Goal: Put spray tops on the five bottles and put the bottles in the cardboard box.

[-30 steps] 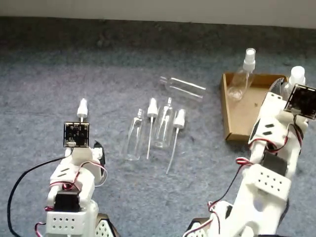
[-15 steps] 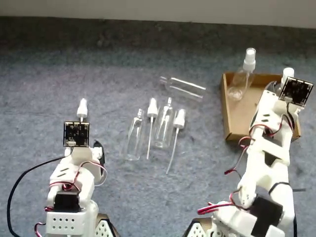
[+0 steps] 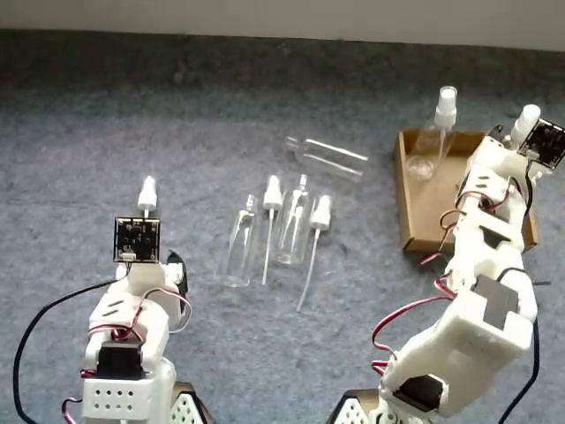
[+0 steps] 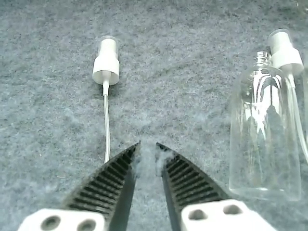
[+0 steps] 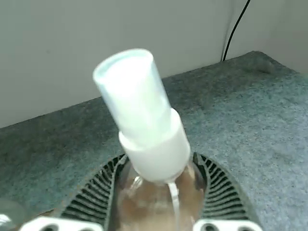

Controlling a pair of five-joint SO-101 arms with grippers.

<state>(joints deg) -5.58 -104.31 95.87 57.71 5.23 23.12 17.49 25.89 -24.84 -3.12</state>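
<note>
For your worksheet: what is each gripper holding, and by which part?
Right gripper: clear plastic bottle with white spray top, by its shoulder. Left gripper: nothing.

Soft, even light over the table (image 3: pixel 106 132) for me, dimmer along its far edge. Shadows are faint, barely any under the loose spray top (image 4: pixel 106 67). Pale glints run down the clear bottle (image 4: pixel 264 130). On the capped bottle (image 5: pixel 144 202), the white cap (image 5: pixel 139 110) glows bright.

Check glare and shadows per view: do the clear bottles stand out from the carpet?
High view: even light, faint shadows; the lying bottle reads only by thin bright edges. Left wrist view: white streak reflections on the uncapped bottle, carpet visible through it; the loose spray top stands out plainly. Right wrist view: capped bottle, its white top pale against the pale wall.
</note>
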